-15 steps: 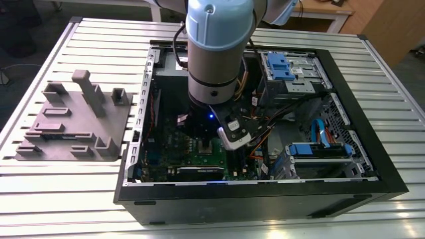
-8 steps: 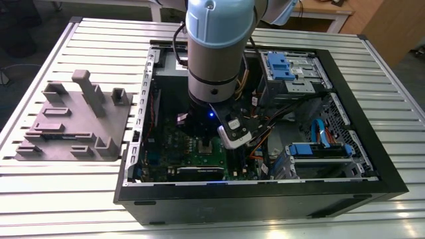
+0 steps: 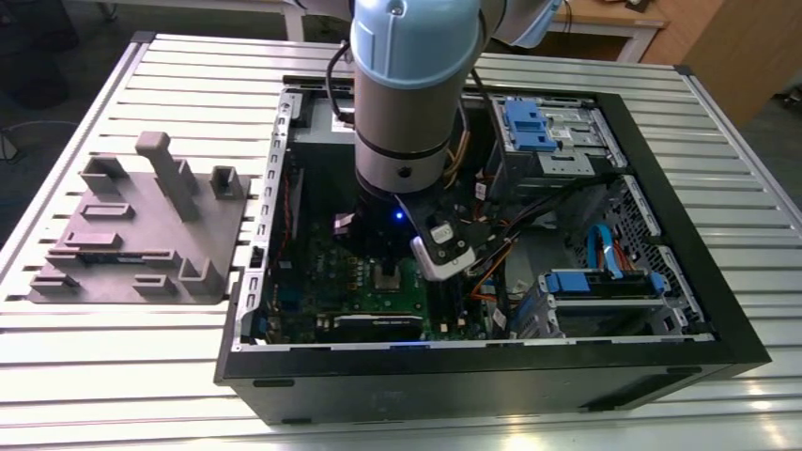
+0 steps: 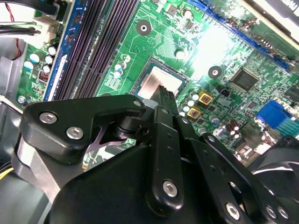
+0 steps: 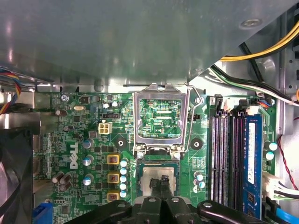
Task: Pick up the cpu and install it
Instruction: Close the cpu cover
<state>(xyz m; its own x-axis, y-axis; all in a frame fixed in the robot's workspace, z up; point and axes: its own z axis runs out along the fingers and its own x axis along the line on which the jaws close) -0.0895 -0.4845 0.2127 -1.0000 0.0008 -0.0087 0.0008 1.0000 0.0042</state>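
First wrist view: saw cpu [image 5: 147, 179] lying in the open socket [image 5: 159, 162], hand [image 5: 161, 180] pressed together over it; judged socket damage likely if pushed down while tilted or off-square.

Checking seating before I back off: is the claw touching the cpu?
Cannot tell. In both wrist views the tip of the claw overlaps the cpu; neither shows contact or a gap.

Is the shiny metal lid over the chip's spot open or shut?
Open. In the first wrist view the silver metal frame lid is swung back, leaving the silver-grey square cpu uncovered.
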